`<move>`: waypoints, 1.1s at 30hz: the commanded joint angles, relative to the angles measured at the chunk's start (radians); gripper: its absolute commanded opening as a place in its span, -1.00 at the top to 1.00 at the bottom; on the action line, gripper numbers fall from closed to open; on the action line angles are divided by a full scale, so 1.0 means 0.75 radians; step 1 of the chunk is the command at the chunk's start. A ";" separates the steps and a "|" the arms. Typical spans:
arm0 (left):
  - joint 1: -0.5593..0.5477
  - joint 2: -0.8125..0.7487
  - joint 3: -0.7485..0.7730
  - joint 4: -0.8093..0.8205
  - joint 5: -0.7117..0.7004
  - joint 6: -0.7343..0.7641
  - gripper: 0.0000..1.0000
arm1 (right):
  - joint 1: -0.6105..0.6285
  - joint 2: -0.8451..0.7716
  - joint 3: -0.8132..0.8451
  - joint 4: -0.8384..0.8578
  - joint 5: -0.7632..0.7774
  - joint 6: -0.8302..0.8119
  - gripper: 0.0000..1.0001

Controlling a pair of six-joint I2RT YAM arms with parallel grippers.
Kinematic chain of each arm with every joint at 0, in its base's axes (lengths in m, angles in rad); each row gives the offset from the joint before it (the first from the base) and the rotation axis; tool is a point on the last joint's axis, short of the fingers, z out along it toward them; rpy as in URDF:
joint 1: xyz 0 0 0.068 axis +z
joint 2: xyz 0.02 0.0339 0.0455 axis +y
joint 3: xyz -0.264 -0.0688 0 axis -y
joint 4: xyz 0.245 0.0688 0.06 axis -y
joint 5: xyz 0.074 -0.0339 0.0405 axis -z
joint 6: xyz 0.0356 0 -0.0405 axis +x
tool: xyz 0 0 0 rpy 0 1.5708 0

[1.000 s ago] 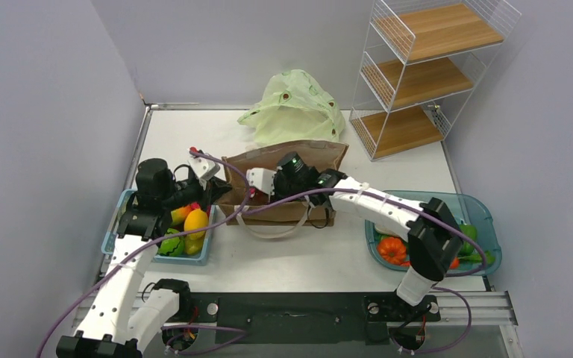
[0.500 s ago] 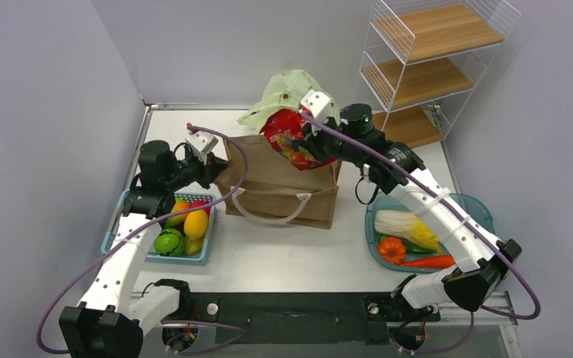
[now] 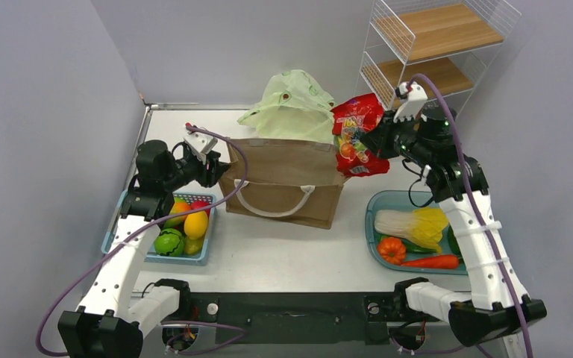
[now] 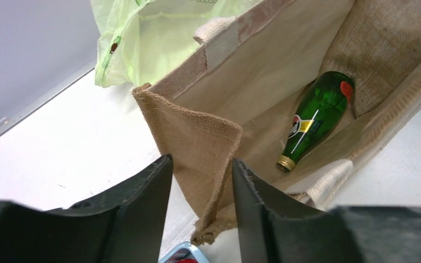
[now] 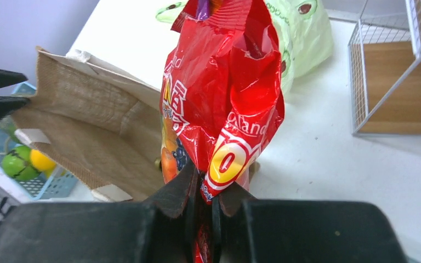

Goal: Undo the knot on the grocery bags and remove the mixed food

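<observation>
The brown grocery bag (image 3: 283,183) stands on the table (image 3: 298,253), its left corner pinched in the left jaws. The right jaws grip the red packet (image 3: 357,136) aloft beyond the bag's right end, with the teal tray (image 3: 388,198) nearer that arm's base. The green bottle (image 4: 315,115) lies inside, cap toward the left jaws

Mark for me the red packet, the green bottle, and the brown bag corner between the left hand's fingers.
red packet (image 5: 225,104): right wrist view, middle of its front face.
green bottle (image 4: 322,105): left wrist view, glass body above the label.
brown bag corner (image 4: 200,148): left wrist view, middle of the folded edge.
</observation>
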 commanded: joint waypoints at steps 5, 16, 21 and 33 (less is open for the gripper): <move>0.055 -0.074 0.098 0.043 0.160 -0.008 -0.40 | -0.033 -0.254 -0.075 0.071 -0.229 0.113 1.00; -0.093 0.253 0.834 -0.175 0.466 -0.241 -0.45 | 0.054 -0.174 0.197 0.032 -0.325 -0.003 1.00; -0.273 0.442 1.042 -0.296 0.475 -0.299 -0.47 | 0.231 -0.136 0.268 -0.120 -0.341 -0.173 1.00; -0.622 0.530 1.005 -0.570 0.593 -0.164 -0.57 | 0.606 -0.058 0.308 -0.345 -0.155 -0.557 1.00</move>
